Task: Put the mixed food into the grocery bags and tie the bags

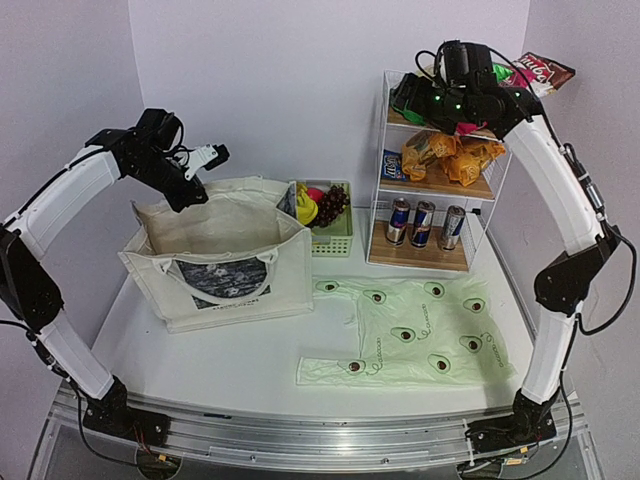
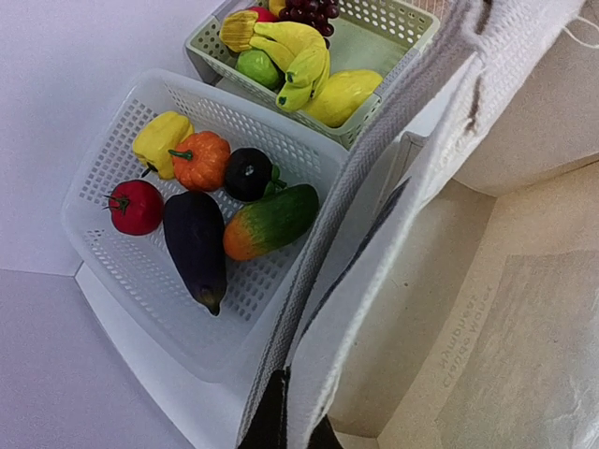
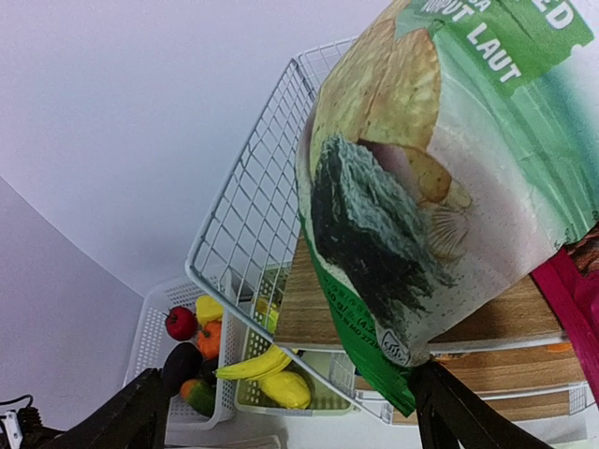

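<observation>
On the desk (image 1: 240, 360), the canvas tote (image 1: 225, 250) stands upright at left-centre with its mouth open. My left end effector (image 2: 298, 428) is clamped together on the tote's rim, in my judgement to keep the mouth spread for loading. The plastic bag (image 1: 420, 335) lies flat at front right, untied. The wire rack (image 1: 418, 260) stands at rear right, with orange packets (image 1: 450, 155) on the middle shelf and cans (image 1: 424, 222) on the bottom one. At the top shelf my right end effector (image 3: 285, 374) has its fingers apart, straddling the green-white snack packet (image 3: 440, 168) without gripping; I judge this the approach to a pick. The bananas (image 2: 295, 56) and grapes (image 1: 332, 203) sit in the green basket (image 1: 345, 243) between tote and rack. Risk noted: the crinkly packet may slip or snag on the wire.
</observation>
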Action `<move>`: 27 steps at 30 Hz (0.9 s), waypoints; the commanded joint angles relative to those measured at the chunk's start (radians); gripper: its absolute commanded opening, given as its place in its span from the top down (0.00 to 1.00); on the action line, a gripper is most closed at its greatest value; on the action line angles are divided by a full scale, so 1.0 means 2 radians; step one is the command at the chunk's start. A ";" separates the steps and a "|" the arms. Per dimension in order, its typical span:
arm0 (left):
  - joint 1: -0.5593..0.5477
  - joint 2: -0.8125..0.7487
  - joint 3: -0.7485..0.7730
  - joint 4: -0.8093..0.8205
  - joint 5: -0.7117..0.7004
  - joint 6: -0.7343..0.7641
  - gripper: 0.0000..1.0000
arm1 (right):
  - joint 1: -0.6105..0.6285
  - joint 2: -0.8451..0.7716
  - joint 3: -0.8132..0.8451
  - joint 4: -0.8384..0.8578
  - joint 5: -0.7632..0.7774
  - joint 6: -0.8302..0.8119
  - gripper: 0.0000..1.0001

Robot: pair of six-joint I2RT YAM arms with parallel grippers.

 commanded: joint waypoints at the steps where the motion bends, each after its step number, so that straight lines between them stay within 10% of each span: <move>1: 0.002 -0.025 0.026 0.018 0.024 -0.022 1.00 | -0.003 -0.037 -0.030 0.026 0.029 -0.040 0.12; 27: 0.001 -0.036 0.020 0.032 0.061 -0.026 1.00 | -0.056 0.039 0.035 0.034 -0.065 -0.047 0.20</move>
